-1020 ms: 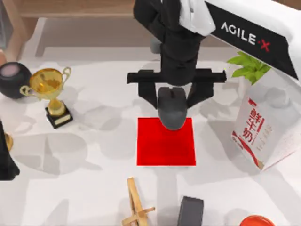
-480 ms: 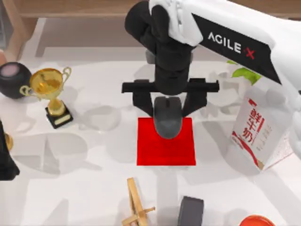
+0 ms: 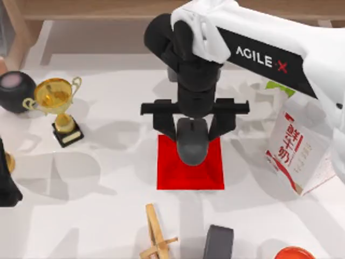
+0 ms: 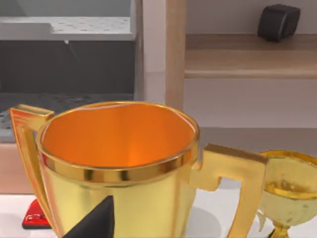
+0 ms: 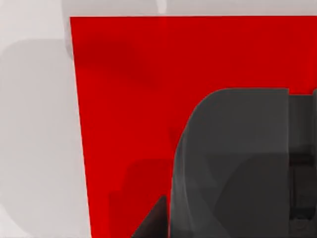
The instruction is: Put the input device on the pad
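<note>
The right gripper (image 3: 193,129) hangs over the far half of the pad (image 3: 172,175), its two dark fingers (image 3: 164,123) closed on the sides of the input device (image 3: 192,144), which sits between them with its grooved top facing up. The mouse lies over the pad's far edge and centre, with red showing to its left, right and near side; whether it touches the mat cannot be told from above. In the right wrist view the mouse (image 5: 233,163) covers part of the pad (image 5: 124,99), with bare red beside it and the white table (image 5: 34,124) past the pad's edge. The left arm (image 3: 6,178) is parked at the table's left edge, and whether its fingers are open or closed cannot be told; its wrist view looks close onto a gold trophy cup (image 4: 119,168). On the table a gold trophy (image 3: 58,105) stands to the left, a milk carton (image 3: 299,154) to the right, and a wooden piece (image 3: 156,234) and a dark grey block (image 3: 218,243) near the front edge.
</note>
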You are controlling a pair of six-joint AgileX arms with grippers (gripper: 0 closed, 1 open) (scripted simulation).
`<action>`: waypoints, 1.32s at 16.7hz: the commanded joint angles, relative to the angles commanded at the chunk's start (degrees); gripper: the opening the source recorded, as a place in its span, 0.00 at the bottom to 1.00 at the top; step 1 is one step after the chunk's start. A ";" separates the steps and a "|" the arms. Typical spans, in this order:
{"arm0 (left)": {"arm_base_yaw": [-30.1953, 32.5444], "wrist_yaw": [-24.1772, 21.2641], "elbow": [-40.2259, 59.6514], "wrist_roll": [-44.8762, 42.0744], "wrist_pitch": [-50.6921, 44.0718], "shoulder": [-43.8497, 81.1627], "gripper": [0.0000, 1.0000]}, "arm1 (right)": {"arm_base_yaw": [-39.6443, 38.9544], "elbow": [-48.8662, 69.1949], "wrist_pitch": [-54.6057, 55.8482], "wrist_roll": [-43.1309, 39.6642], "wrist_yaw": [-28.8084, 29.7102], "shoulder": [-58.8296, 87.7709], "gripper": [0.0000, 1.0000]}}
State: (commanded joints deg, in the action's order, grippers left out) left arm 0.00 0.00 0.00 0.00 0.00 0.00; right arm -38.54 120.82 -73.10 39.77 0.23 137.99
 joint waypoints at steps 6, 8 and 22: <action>0.00 0.00 0.00 0.00 0.00 0.00 1.00 | -0.21 -3.46 3.86 0.12 -0.01 -0.08 0.00; 0.00 0.00 0.00 0.00 0.00 0.00 1.00 | -0.34 -4.57 5.04 0.11 -0.02 0.13 0.00; 0.00 0.00 0.00 0.00 0.00 0.00 1.00 | -0.36 -4.72 5.17 0.12 -0.02 0.28 0.75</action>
State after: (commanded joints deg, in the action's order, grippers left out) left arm 0.00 0.00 0.00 0.00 0.00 0.00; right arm -38.90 116.09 -67.93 39.89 0.21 138.27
